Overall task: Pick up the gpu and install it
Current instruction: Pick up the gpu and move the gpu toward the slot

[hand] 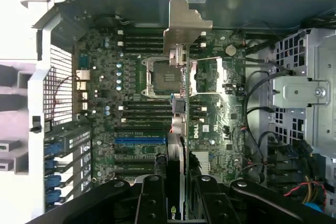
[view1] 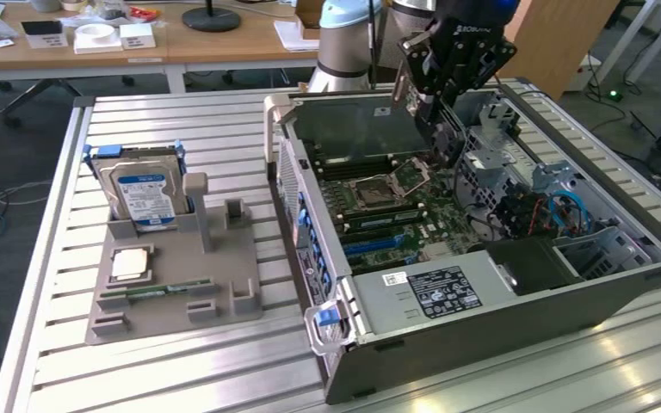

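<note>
- The gripper (view1: pixel 451 77) is clamped on the gpu (view1: pixel 354 129). In the wrist view the fingers (hand: pixel 152 198) sit on either side of the card's edge.
- The gpu hangs in the air over the open computer case (view1: pixel 480 344), above the motherboard (hand: pixel 131 108) and not seated in anything yet. Its silver bracket (hand: pixel 186 24) is at the end farthest from the gripper.
- My biggest worry is that the grip is at one end, so the long card could tilt or pivot in the jaws if any part touches first.
- The bracket looks close to the case wall. If it clips the metal lip, the whole card could get shoved crooked.
- The CPU socket (hand: pixel 157 77) sits right under the card's path, and I wouldn't want a corner dragging across it.
- I honestly can't tell how well the card edge lines up with the blue slot (hand: pixel 139 141). Pressing down off-line could bend the connector or skid across the board.
- The cables (view1: pixel 560 211) near the drive cage are well apart, so they're probably no issue.
</note>
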`<state>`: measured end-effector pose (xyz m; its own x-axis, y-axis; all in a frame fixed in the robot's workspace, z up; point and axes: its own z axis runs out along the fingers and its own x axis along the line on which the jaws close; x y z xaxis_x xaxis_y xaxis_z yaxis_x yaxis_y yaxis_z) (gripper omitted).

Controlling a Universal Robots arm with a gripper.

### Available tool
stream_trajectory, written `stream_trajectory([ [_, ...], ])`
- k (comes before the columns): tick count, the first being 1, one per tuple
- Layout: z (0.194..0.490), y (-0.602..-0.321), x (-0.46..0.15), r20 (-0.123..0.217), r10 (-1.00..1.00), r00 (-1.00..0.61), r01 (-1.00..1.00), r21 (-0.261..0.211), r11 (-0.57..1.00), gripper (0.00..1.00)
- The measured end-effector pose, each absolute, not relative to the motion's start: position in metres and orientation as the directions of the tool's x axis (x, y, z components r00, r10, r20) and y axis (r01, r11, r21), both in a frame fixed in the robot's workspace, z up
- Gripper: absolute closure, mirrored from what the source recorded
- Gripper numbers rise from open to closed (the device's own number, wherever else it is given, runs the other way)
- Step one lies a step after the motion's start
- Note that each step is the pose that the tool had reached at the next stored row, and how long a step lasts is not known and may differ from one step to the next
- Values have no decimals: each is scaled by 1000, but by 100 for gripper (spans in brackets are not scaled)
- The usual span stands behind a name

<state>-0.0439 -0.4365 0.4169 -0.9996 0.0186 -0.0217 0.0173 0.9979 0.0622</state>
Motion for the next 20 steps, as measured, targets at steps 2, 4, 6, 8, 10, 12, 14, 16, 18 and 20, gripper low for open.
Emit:
stream_trajectory([
  [2, 417, -437, -38, -22, 18, -1000, 17, 62, 998, 74],
  [4, 417, -437, -33, -22, 18, -1000, 16, 62, 998, 74],
  [6, 417, -437, -27, -22, 18, -1000, 16, 62, 998, 74],
  [8, 417, -437, -22, -22, 17, -1000, 15, 62, 998, 74],
  [10, 417, -437, -17, -22, 17, -1000, 15, 62, 998, 74],
  [12, 417, -437, -14, -22, 16, -1000, 15, 62, 998, 74],
  [14, 417, -437, -11, -22, 16, -1000, 14, 62, 998, 74],
  [16, 417, -437, -8, -22, 15, -1000, 14, 62, 998, 74],
  [18, 417, -437, -6, -22, 15, -1000, 14, 62, 998, 74],
  [20, 417, -437, -4, -22, 15, -1000, 13, 62, 998, 74],
])
